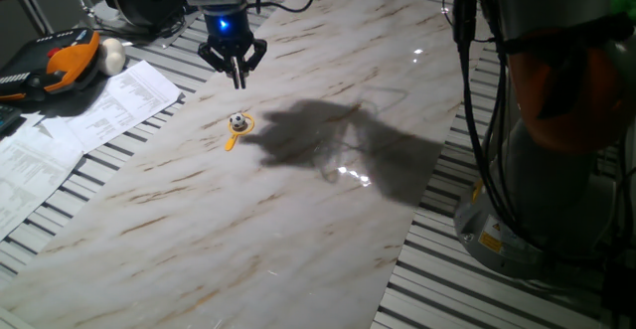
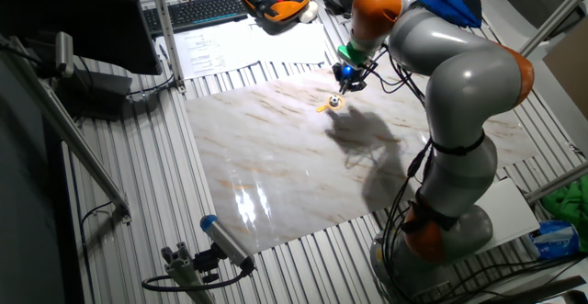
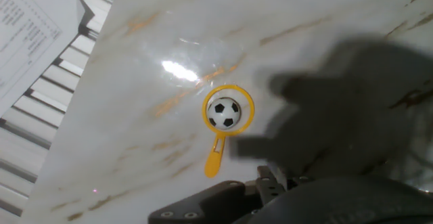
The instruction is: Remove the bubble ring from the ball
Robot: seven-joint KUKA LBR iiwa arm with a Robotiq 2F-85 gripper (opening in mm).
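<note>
The tiny black-and-white ball (image 3: 224, 113) lies on the marble board inside the loop of the orange-yellow bubble ring (image 3: 214, 158). The ring lies flat around the ball, with its short handle pointing toward the bottom edge of the hand view. Both also show in one fixed view, the ball (image 1: 238, 122) and the ring (image 1: 232, 142), and in the other fixed view, the ball (image 2: 334, 102) and the ring (image 2: 323, 107). My gripper (image 1: 238, 82) hangs above the board almost over the ball, with its fingers together and nothing held. It shows at the bottom edge of the hand view (image 3: 270, 180).
Printed papers (image 1: 89, 110) lie left of the marble board (image 1: 298, 230). An orange-and-black tool (image 1: 60, 61) and a larger whitish ball (image 1: 112, 56) sit at the far left. The arm's base (image 1: 556, 170) stands at the right. A keyboard (image 2: 197, 10) lies behind.
</note>
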